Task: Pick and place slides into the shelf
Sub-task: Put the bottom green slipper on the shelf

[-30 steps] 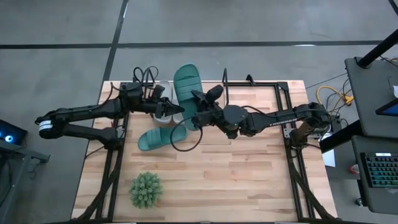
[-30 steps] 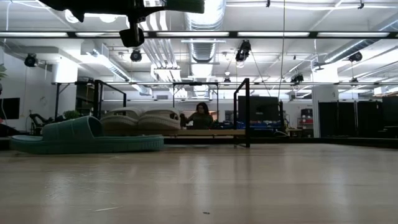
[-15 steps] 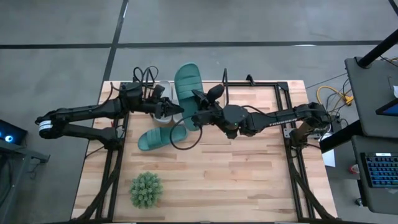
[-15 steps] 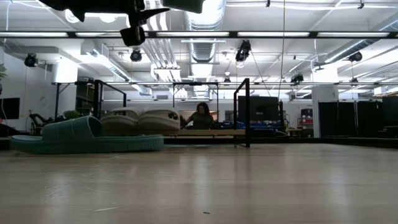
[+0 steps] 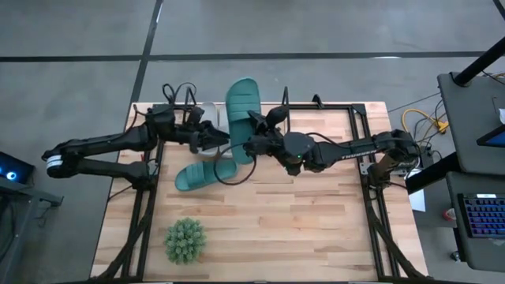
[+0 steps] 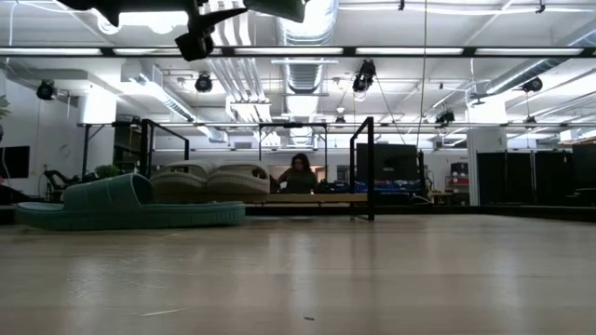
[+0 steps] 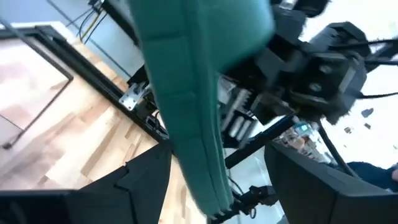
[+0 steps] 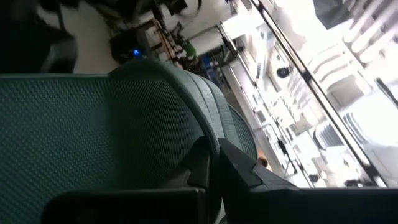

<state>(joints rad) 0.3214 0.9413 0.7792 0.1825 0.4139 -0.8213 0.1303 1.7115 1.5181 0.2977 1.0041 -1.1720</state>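
A teal slide [image 5: 240, 110] is up in the air over the table's far left part, toe toward the far edge, with my right gripper [image 5: 251, 147] shut on it. My left gripper [image 5: 218, 142] is open just left of it. In the left wrist view its two fingers stand on either side of the slide's edge [image 7: 199, 143], apart from it. A second teal slide [image 5: 200, 174] lies sole down on the table. Two grey slides [image 6: 214, 179] sit on the shelf [image 6: 364, 167] at the far edge. My right gripper pinches the raised teal slide at its strap's edge [image 8: 208, 134] between its two fingers [image 8: 239, 171]. The fingers come level from the table's right side. The slide is lifted clear of the table and the shelf, roughly level, sole down.
A small spiky green plant [image 5: 185, 241] stands near the table's front left. Black frame rails [image 5: 371, 213] run along the table's left and right sides. The middle and right of the wood top are free room. A person [image 6: 300, 174] sits far behind the table.
My left gripper has opened, let go of the raised teal slide and risen slightly. The slide stays up in my right gripper and has turned a little about its length.
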